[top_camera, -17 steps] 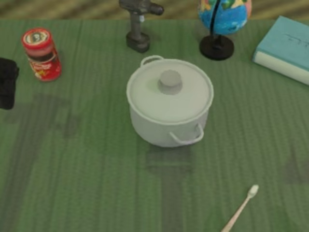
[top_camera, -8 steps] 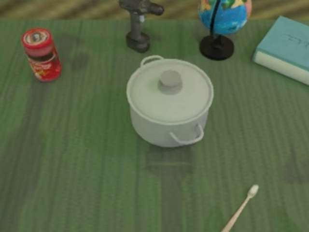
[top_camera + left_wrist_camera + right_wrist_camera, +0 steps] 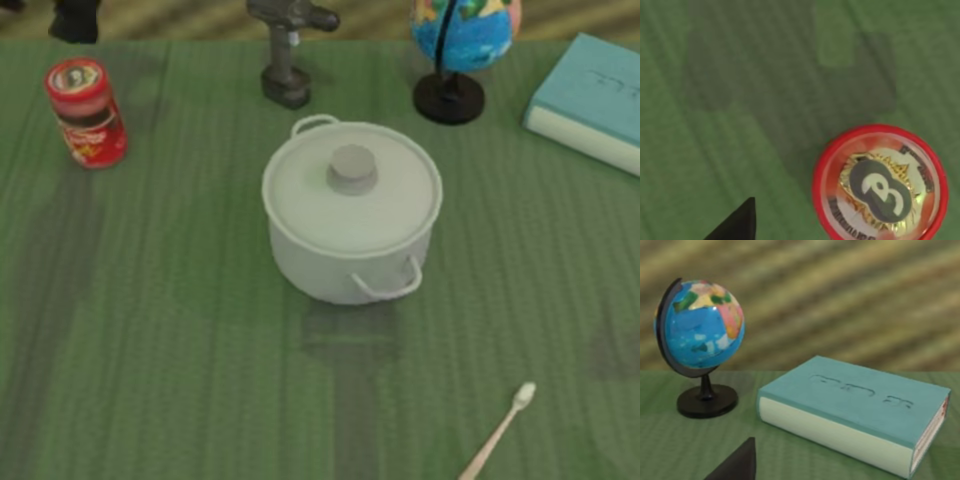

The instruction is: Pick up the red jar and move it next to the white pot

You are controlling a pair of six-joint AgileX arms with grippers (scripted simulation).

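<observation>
Standing upright on the green tabletop point(image 3: 180, 340), the red jar point(image 3: 86, 112) sits well apart from the white pot point(image 3: 350, 210), off toward the top view's left and a little farther back. It touches nothing around it. From the left wrist camera the jar point(image 3: 880, 184) is seen straight down onto its lid, with the pale round top and a dark printed emblem ringed by the red rim.

A dark piece of the left arm point(image 3: 75, 18) shows at the back edge of the top view, just behind the jar; the left wrist view shows only one dark fingertip point(image 3: 737, 222), beside the jar and not touching it. How wide the left jaws stand cannot be told.

The white pot rests near the middle of the tabletop with its lid on, the grey knob point(image 3: 352, 168) centred, one loop handle toward the front and one toward the back. Behind the pot stands a grey power drill point(image 3: 285, 50). To the pot's right and back are a globe point(image 3: 462, 45) on a black stand and a teal book point(image 3: 590, 100) lying flat near the globe. A toothbrush point(image 3: 497, 432) lies well in front of the pot, toward the right.

The right arm does not appear in the top view; its wrist camera faces the globe point(image 3: 699, 335) and the book point(image 3: 855, 412), with one dark fingertip point(image 3: 737, 462) in the foreground. Whether the right jaws are wide or narrow cannot be told.
</observation>
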